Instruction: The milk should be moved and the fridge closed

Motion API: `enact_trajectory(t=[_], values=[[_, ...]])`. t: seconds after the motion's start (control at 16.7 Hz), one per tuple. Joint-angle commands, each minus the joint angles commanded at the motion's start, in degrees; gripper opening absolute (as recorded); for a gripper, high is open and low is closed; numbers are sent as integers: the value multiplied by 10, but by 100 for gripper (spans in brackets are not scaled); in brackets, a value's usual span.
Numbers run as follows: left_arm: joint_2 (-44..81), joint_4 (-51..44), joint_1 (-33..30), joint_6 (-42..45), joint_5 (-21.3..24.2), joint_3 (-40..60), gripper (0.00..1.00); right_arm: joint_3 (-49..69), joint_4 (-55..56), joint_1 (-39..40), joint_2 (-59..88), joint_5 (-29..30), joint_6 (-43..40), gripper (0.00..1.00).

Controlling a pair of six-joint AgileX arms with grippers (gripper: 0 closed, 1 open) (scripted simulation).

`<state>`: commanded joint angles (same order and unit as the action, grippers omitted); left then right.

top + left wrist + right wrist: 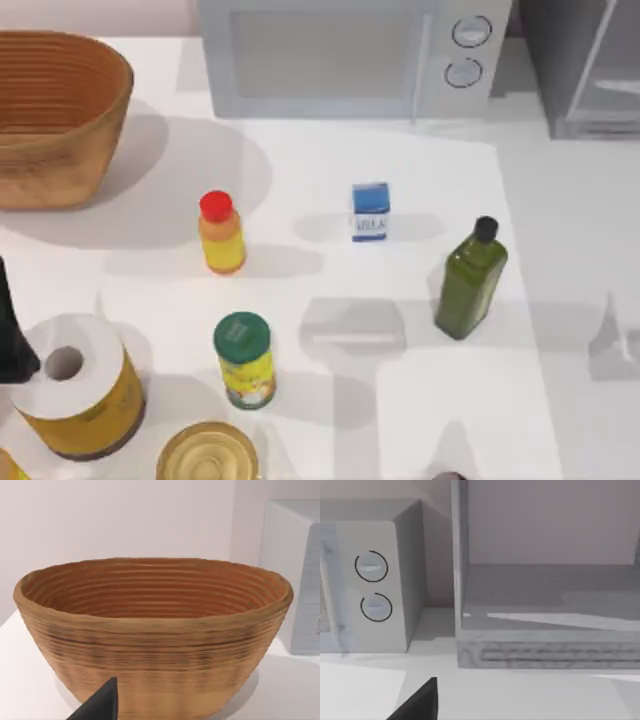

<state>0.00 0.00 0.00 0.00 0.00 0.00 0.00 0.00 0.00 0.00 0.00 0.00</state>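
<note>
The milk [369, 211] stands upright near the middle of the counter [420, 400], in front of the microwave [340, 55]; the fridge [585, 65] sits at the far right corner, and the right wrist view shows its inside [550, 595] open beside the microwave's two dials; an orange bottle [221, 233] stands to the milk's left, a dark green bottle [470, 280] to its right, both apart from it; a wicker basket [55, 115] fills the far left; the left tool [97, 706] faces that basket, the right tool [417, 702] faces the fridge; whether either is released or clenched I cannot tell.
</note>
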Motion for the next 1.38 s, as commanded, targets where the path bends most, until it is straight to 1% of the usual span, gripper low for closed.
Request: enact_trajectory(t=[0.18,0.3,0.48,0.84,1.02,1.2,1.38], values=[[0,0,0,0,0,0,100,-1,7,8,8,7,1,100],[0,0,0,0,0,0,100,-4,36,39,39,36,2,100],[0,0,0,0,0,0,100,-4,105,128,120,121,5,100],[0,0,0,0,0,0,100,15,284,363,289,359,13,100],[0,0,0,0,0,0,100,17,355,457,364,458,12,100],[0,0,0,0,0,0,100,15,405,515,425,517,11,100],[0,0,0,0,0,0,100,14,418,529,440,532,10,100]])
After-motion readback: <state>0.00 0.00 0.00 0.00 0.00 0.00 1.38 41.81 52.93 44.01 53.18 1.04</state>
